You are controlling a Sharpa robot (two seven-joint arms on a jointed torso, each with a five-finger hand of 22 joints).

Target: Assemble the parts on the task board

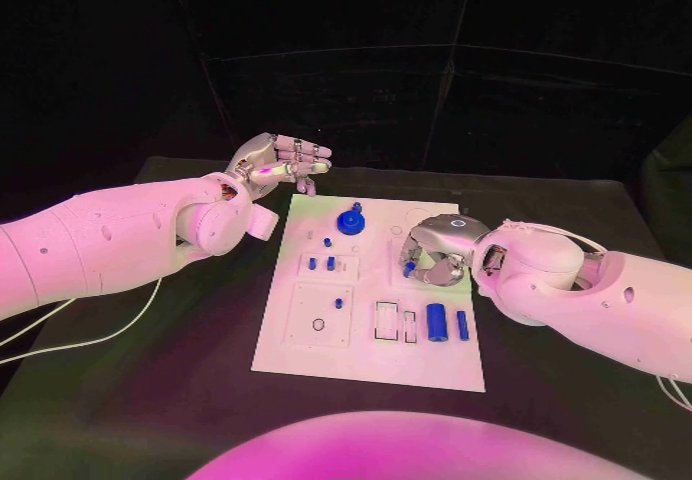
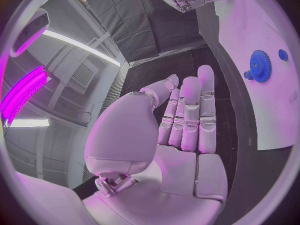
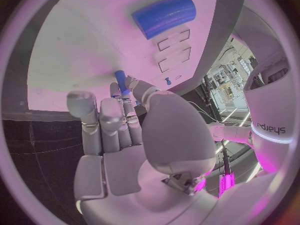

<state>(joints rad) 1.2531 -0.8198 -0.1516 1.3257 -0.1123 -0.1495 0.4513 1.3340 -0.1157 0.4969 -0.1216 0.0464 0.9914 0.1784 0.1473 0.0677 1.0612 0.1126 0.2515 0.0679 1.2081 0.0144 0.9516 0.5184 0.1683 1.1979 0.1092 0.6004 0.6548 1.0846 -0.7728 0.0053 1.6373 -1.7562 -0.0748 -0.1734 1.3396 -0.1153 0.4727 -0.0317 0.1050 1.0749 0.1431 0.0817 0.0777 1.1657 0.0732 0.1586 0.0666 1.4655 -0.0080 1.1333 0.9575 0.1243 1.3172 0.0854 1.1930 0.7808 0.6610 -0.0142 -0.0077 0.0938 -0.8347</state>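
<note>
The right hand point(image 1: 437, 255) hangs over the right half of the white board point(image 1: 433, 365), its fingers curled round a small blue peg point(image 3: 120, 80) that is pinched at the fingertips and pokes out toward the board's surface. The step in hand looks like carrying this peg to its seat; the next move calls for lining its tip up with the right hole and lowering it straight, with little room for tilt. Which hole is meant cannot be told, since the hand itself covers the patch of board beneath it in the head view. Just toward the board's near edge from that hand lie a thick blue cylinder point(image 1: 436, 319) and a thinner blue pin point(image 1: 462, 323), beside two empty rectangular slots point(image 1: 397, 321). Toward the far edge a blue gear point(image 1: 351, 219) sits on the board with smaller blue pieces near it, and two short blue pegs point(image 1: 320, 264) stand in a small square plate on the left half. The left hand point(image 1: 278, 160) is held off the board, beyond its far left corner above the black table point(image 1: 173, 380), holding nothing, its fingers lying side by side and loosely bent rather than fanned. Whether the small pieces by the gear are seated or loose is too small to tell, but the pinched peg's lower end is visible past the fingertips.
</note>
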